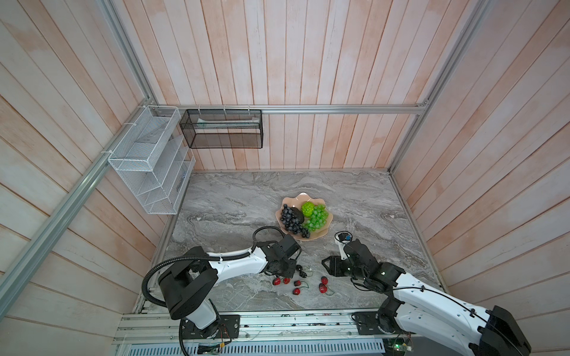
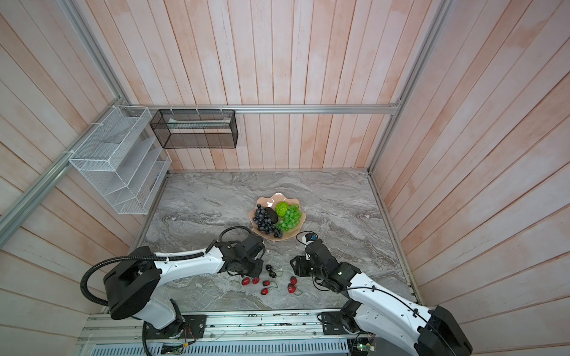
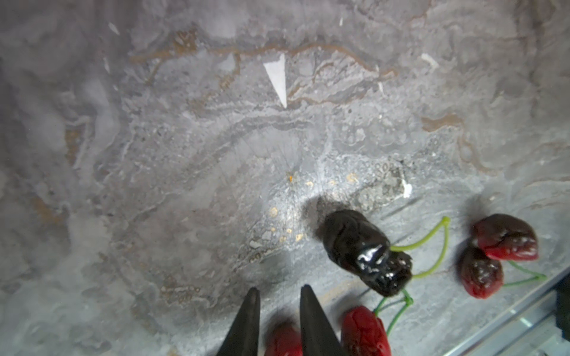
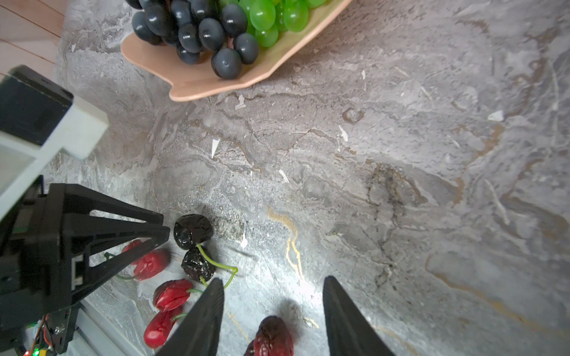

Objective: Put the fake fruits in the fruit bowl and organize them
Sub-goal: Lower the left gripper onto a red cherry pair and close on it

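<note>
Left gripper (image 3: 279, 289): jaws narrow, a red cherry (image 3: 283, 340) between them on the marble table (image 3: 185, 154); whether they pinch it, I cannot tell. Just beyond its tips lies a black cherry pair (image 3: 367, 252). Right gripper (image 4: 274, 279): half open, gripping nothing, with a dark red cherry (image 4: 273, 337) lying untouched between its jaws. Farther ahead of both, the fruit bowl (image 4: 200, 80) holds the purple grape bunch (image 1: 290, 220), avocado (image 1: 297, 214), green grape bunch (image 1: 316, 220) and knobbly green fruit (image 1: 307, 208).

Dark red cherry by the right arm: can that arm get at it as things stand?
Likely yes: the dark red cherry shows between the right arm's open fingers, nothing covering it.
</note>
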Robot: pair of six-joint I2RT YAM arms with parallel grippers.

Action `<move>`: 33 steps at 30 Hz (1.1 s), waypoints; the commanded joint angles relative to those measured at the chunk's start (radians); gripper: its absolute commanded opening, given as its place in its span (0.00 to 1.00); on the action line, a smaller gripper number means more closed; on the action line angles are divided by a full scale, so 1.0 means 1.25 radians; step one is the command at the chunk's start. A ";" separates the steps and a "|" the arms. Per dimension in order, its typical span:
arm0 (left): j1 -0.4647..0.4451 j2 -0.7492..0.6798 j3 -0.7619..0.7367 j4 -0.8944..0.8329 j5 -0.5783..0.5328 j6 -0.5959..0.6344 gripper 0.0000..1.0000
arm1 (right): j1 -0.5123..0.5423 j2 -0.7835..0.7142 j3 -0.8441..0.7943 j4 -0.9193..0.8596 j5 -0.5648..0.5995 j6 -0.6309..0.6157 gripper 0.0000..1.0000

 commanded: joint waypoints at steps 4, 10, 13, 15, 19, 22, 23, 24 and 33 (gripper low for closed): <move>-0.001 0.004 0.033 -0.040 -0.009 0.003 0.11 | -0.023 -0.005 -0.017 0.051 -0.029 -0.028 0.53; -0.001 -0.023 0.033 -0.057 -0.022 0.015 0.04 | -0.035 0.014 -0.016 0.078 -0.042 -0.043 0.53; -0.001 -0.053 0.028 -0.066 -0.020 0.046 0.07 | -0.036 0.021 -0.007 0.082 -0.045 -0.050 0.53; -0.001 -0.081 0.021 -0.075 -0.013 0.073 0.31 | -0.037 0.025 0.000 0.081 -0.043 -0.057 0.52; -0.001 -0.130 0.009 -0.096 -0.015 0.108 0.53 | -0.038 0.029 0.007 0.081 -0.043 -0.065 0.52; -0.001 -0.153 -0.013 -0.095 -0.004 0.135 0.56 | -0.038 0.039 0.012 0.087 -0.045 -0.066 0.52; -0.001 -0.155 -0.020 -0.089 0.008 0.142 0.56 | -0.038 0.045 0.015 0.087 -0.049 -0.068 0.52; -0.001 -0.155 -0.028 -0.082 0.018 0.147 0.56 | -0.038 0.050 0.018 0.089 -0.050 -0.069 0.52; -0.001 -0.131 -0.066 -0.038 -0.001 0.163 0.51 | -0.038 0.083 0.031 0.098 -0.062 -0.075 0.52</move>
